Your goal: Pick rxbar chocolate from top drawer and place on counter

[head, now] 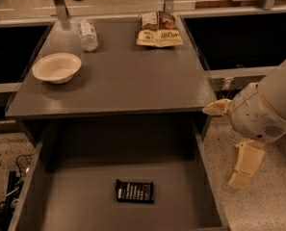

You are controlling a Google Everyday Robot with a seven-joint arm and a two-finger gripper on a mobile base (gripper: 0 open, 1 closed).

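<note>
The rxbar chocolate (134, 191), a flat black wrapper with white lettering, lies flat on the floor of the open top drawer (80, 201), near its middle front. The dark grey counter (128, 76) sits above and behind the drawer. My gripper (221, 146) hangs at the right, just outside the drawer's right wall and below the counter's front right corner. Its two cream fingers (242, 168) are spread apart and hold nothing. It is well to the right of the bar and above it.
On the counter stand a white bowl (57, 67) at the left, a clear bottle (88, 34) lying at the back, and tan-and-brown snack bags (159, 29) at the back right. Black recessed bins (239, 37) flank the counter. Speckled floor lies to the right of the drawer.
</note>
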